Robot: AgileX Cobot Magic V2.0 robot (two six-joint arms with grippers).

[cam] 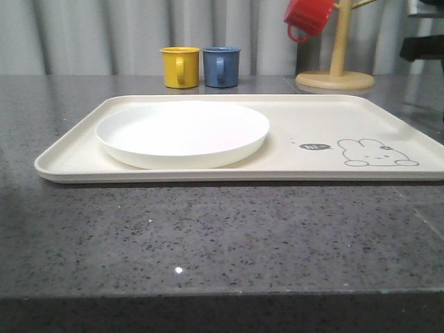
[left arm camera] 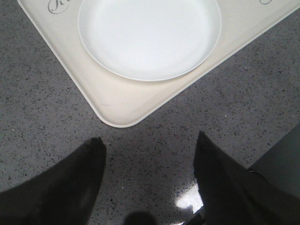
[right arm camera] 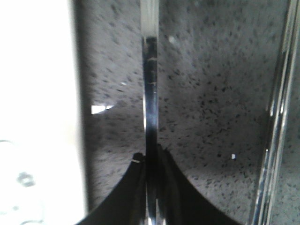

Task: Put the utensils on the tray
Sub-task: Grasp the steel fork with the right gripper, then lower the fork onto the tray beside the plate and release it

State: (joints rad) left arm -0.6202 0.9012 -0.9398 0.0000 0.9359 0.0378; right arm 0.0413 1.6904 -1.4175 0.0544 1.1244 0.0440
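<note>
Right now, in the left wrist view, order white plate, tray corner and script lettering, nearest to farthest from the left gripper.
1. Tray corner, facing the left gripper.
2. White plate, resting behind that corner.
3. Script lettering, printed past the plate's rim.

Our left gripper (left arm camera: 147, 143): two black fingers (left arm camera: 70, 187), broad at base, tapering to blunt tips, matte finish with faint sheen. We spot dark grey flat panel beside one finger, small bright patch of light reflected on the tabletop near its base. Our right gripper (right arm camera: 151, 157): two black fingers (right arm camera: 124, 192) too, curved outer edges sweeping up into narrow tips, tiny pale nick on one tip. No markings we can read.
</note>
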